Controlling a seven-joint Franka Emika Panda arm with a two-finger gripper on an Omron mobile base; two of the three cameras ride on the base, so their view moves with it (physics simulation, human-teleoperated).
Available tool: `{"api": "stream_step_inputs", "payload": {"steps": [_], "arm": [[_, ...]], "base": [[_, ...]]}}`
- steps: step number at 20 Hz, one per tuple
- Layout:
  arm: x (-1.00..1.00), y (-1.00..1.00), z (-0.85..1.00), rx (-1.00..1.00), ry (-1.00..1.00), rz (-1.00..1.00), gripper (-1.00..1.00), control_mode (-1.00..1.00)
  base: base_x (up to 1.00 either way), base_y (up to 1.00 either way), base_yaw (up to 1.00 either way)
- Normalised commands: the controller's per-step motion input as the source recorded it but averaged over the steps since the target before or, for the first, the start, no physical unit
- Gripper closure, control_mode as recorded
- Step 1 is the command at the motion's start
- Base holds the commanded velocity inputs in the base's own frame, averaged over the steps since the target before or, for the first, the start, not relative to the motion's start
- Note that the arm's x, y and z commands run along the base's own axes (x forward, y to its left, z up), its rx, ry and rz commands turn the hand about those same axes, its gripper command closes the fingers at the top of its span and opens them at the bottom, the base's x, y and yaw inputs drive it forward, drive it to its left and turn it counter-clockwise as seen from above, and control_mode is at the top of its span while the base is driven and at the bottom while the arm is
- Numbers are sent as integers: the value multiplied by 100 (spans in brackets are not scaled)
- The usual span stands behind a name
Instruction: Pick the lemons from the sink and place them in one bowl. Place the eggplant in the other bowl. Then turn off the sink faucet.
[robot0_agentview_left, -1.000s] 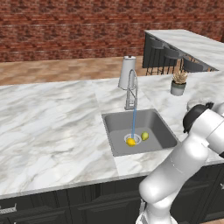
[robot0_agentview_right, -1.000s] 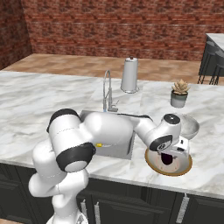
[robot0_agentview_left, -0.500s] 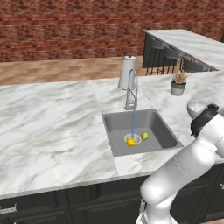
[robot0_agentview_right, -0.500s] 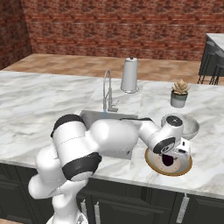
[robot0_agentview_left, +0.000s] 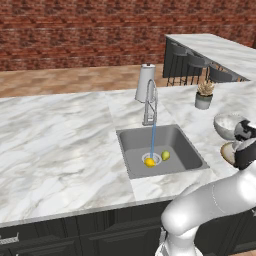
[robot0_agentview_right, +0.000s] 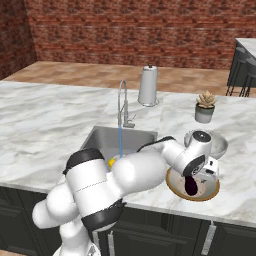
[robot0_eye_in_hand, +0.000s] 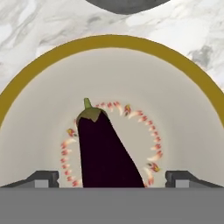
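white marble counter (robot0_agentview_left: 60, 135) under a red brick wall (robot0_agentview_right: 130, 30); the gripper (robot0_eye_in_hand: 112, 177), spread wide, hangs over the eggplant (robot0_eye_in_hand: 105, 153) in the tan-rimmed bowl (robot0_eye_in_hand: 39, 61).

Lighting's flat and even in all three shots, no obvious source, typical rendered look. The white veined marble tabletop (robot0_agentview_left: 60, 135) is bright with no glare. Shadows are soft, just mild shading inside the grey metal sink basin (robot0_agentview_left: 136, 144). Base views look slightly soft and low-res; the glossy dark purple eggplant (robot0_eye_in_hand: 105, 151) up close reads nearly black, detail lost.
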Motion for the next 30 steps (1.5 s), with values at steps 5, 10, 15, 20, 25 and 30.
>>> {"api": "stream_step_inputs", "payload": {"steps": [5, 10, 15, 20, 25, 30], "arm": [[0, 13, 25, -5, 2, -2, -100, -100], [-37, 34, 67, -5, 1, -2, -100, -100], [-45, 86, 49, -7, -1, 0, -100, -100], [-19, 100, 5, -4, -9, 0, -100, -100], [14, 100, 0, 1, -20, 0, -100, -100], [44, 100, 0, 0, -17, -1, -100, -100]], "base": [[0, 0, 0], [0, 0, 0], [0, 0, 0], [0, 0, 0], [0, 0, 0], [0, 0, 0]]}}
